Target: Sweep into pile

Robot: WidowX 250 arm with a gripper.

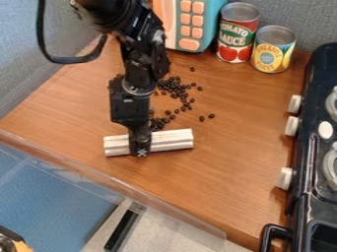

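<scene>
Toward the front left of the wooden tabletop (223, 182), my gripper (140, 149) hangs down, shut on the middle of a pale, ribbed bar (174, 140). The bar lies roughly crosswise, its right end slightly farther back than its left. Small dark beans (172, 87) are scattered behind it, thickest just right of the arm. Some lie close behind the bar beside the gripper, and a few stray ones sit farther right. The arm hides part of the beans.
A tomato can (237, 33), a yellow-labelled can (272, 49) and a teal toy with orange buttons (191, 24) stand at the back. A black toy stove (308, 147) lines the right side. A clear edge strip (118, 184) runs along the front.
</scene>
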